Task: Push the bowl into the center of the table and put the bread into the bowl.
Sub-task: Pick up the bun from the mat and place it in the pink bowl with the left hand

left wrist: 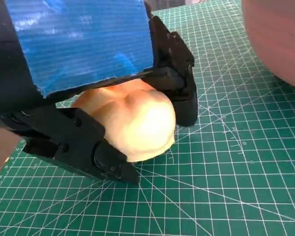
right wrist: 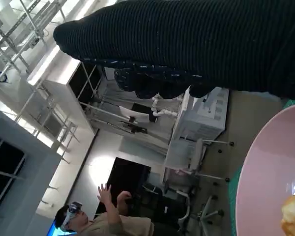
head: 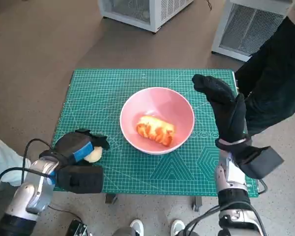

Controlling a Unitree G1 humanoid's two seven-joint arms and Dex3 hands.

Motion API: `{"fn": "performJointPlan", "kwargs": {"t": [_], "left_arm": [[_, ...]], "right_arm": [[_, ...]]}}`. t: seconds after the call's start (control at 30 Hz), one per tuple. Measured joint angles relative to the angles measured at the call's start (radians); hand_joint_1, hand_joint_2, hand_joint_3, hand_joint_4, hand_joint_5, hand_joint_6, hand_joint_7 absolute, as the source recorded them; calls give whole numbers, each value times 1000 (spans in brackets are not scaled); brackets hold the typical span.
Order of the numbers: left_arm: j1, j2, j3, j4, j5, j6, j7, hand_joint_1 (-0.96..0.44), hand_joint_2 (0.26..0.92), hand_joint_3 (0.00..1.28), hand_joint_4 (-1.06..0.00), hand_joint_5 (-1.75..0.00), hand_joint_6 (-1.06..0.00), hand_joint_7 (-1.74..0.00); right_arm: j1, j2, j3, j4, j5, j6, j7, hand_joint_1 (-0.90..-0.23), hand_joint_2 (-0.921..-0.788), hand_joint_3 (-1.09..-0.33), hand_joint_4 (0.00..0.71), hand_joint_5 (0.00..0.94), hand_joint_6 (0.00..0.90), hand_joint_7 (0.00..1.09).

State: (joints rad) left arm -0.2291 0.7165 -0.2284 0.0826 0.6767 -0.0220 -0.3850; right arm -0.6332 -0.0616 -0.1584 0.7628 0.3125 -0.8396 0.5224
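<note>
Fingers of the left hand [head: 77, 147] were closed around a pale bread roll [left wrist: 132, 120] at the mat's [head: 103, 93] near left edge. Beyond it, the pink bowl [head: 157, 119] sat mid-table, holding a glazed bread [head: 155, 130]. The right hand [head: 222, 105] stood raised and spread, holding nothing, by the bowl's right side near a person [head: 275, 73].

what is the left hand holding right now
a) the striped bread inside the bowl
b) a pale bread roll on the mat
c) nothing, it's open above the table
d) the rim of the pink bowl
b: the left hand grips a pale bread roll resting on the green mat, beside the pink bowl, which already holds another bread.
</note>
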Motion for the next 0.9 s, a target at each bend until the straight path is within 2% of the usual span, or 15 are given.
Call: {"fn": "performJointPlan", "kwargs": {"t": [0.47, 0.7, 0.9], "left_arm": [[3, 16, 76, -102, -99, 11, -73, 4, 913, 12, -792, -1091, -680, -1071], [-76, 16, 134, -165, -144, 38, -101, 4, 912, 7, -807, -1052, -677, -1098], [-189, 4, 174, -195, -166, 45, -71, 4, 914, 6, -803, -1046, -673, -1115]], "right_arm": [[-2, 0, -4, 16, 0, 0, 2, -754, -921, -787, 202, 1, 0, 607], [-7, 0, -8, 24, 1, 0, 4, -753, -921, -786, 202, 1, 0, 607], [-14, 0, -10, 26, 1, 0, 7, -752, -921, -786, 202, 1, 0, 607]]}}
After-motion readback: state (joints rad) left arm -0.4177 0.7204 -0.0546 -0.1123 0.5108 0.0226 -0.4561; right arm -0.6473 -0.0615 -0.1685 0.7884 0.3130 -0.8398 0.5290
